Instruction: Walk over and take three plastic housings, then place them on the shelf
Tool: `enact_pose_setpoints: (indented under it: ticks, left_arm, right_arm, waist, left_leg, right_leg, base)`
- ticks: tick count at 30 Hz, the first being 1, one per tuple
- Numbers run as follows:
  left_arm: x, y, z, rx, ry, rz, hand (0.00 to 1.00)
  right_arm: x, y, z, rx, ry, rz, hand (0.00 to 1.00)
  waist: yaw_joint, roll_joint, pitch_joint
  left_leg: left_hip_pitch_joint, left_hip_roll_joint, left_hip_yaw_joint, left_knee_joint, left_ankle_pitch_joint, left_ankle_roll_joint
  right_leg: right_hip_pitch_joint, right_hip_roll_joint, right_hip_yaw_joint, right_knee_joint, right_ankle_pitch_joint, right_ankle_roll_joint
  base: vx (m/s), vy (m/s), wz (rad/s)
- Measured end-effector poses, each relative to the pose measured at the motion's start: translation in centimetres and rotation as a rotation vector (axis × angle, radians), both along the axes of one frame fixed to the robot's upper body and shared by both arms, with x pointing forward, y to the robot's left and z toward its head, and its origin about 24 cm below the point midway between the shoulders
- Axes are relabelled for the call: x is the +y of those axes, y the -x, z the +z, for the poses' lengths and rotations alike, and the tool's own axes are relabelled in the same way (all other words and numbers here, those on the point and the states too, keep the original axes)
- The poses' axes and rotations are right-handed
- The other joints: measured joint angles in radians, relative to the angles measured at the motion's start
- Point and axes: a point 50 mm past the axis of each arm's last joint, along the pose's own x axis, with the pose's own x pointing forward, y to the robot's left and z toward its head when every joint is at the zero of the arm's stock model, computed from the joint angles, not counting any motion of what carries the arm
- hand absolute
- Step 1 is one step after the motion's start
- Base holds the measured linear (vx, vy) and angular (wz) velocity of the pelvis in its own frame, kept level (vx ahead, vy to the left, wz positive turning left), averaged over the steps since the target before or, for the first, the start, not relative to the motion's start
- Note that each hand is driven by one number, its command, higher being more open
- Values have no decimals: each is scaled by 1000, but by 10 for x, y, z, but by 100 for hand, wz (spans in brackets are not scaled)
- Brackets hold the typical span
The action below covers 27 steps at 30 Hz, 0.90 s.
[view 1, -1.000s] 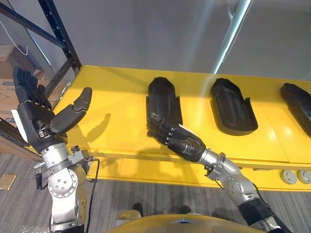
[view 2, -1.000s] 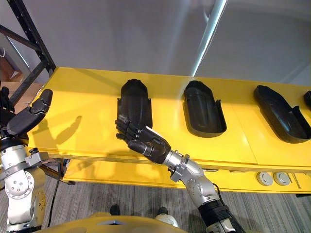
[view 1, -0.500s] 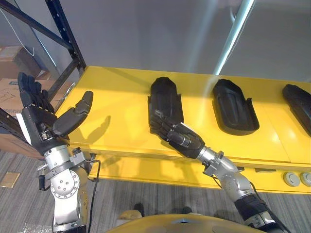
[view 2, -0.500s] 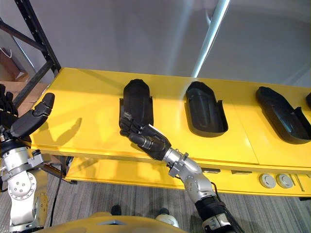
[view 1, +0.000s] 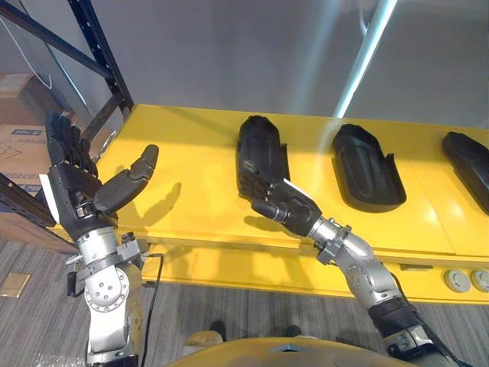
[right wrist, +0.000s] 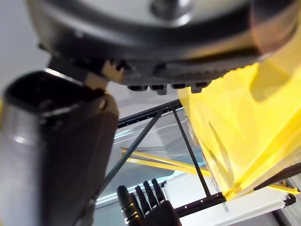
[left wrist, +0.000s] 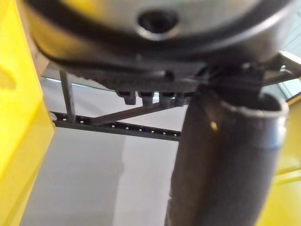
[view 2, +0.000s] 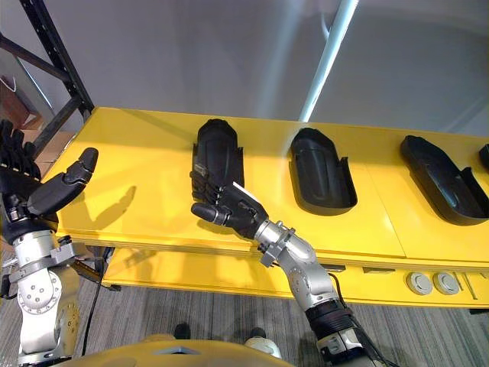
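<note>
In your left eye view, three plastic housings lie in a row on the yellow shelf: left housing, middle housing, right housing. In the right eye view, your right hand lays straight, relaxed fingers against the left housing's near end, and your left hand is raised, spread and holding nothing. The left wrist view shows the black rack past straight fingers.

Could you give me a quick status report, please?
Left hand open, raised. Right hand open, fingers at leftmost black plastic housing. Nothing in the way.
</note>
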Motion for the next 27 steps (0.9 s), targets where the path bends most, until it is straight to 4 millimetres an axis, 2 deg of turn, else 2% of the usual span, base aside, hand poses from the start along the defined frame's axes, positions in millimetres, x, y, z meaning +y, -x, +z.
enact_pose_setpoints:
  ticks: [10,12,14,16,17,18,19,21,22,24,26,27]
  left_arm:
    - [-5,-2,-1,4,1,-27,100]
    - [-5,-2,-1,3,-2,-36,100]
    - [-6,-2,-1,3,-2,-42,100]
    - [-8,-3,-1,5,-4,-56,100]
    - [-9,-3,-1,6,-12,-67,100]
    - [-9,-3,-1,6,-13,-69,100]
    - [-9,-3,-1,7,-16,-72,100]
    - [-9,-3,-1,7,-21,-77,100]
    - [-7,-3,0,8,-24,-73,100]
    - [-6,-3,-1,19,-28,-73,100]
    - [-7,-5,-2,35,-29,-86,100]
    - [-10,-9,-2,54,-31,-115,100]
  right_arm:
    - [1,-5,9,-52,-14,-21,100]
    - [0,-6,17,-86,-36,-25,100]
    - [-2,-6,37,-161,-80,-45,100]
    - [-14,-5,71,-303,-176,-147,100]
    - [-29,0,96,-408,-284,-247,100]
    - [-32,1,101,-431,-305,-267,100]
    - [-46,9,119,-525,-389,-348,100]
    - [-65,26,139,-645,-471,-432,100]
    - [-74,36,147,-697,-513,-473,100]
    - [-88,47,149,-737,-522,-549,100]
    - [-97,52,143,-714,-492,-625,100]
    - [-107,56,133,-665,-452,-723,100]
  waist:
    - [0,0,1]
    - [-1,0,5]
    - [-1,3,18]
    - [-2,5,25]
    - [-3,6,25]
    - [-4,6,25]
    - [-6,5,27]
    - [-12,5,27]
    - [-30,5,27]
    - [-59,6,28]
    - [-82,7,29]
    - [-95,12,31]
  left_leg:
    - [-1,1,1,1,-4,0]
    - [-2,2,1,3,-5,-1]
    - [-2,2,3,3,-5,-1]
    - [1,2,12,4,-6,0]
    - [2,2,15,6,-9,0]
    - [2,2,15,8,-10,0]
    - [1,4,24,23,-23,-1]
    - [2,6,44,45,-42,1]
    - [4,8,54,52,-53,-2]
    - [17,9,79,51,-62,-4]
    - [22,13,95,52,-71,-7]
    - [25,15,106,50,-74,-10]
  right_leg:
    - [0,1,1,0,-1,1]
    - [0,1,1,0,-1,1]
    - [-2,1,4,1,-1,1]
    - [-3,1,8,1,0,2]
    - [-3,1,11,1,1,3]
    - [-3,1,11,1,1,3]
    - [-3,1,18,2,1,3]
    - [-2,1,41,2,1,4]
    - [-1,2,53,2,1,4]
    - [-3,5,77,-3,1,5]
    - [-3,9,94,-6,1,5]
    - [-7,11,104,-9,1,5]
  base:
    - [0,0,0]
    - [0,0,0]
    - [0,0,0]
    - [10,6,-3]
    - [0,0,0]
    - [34,17,-8]
    - [28,16,-13]
    - [35,27,-31]
    - [31,29,-35]
    - [32,26,-39]
    - [17,12,-34]
    - [12,4,-22]
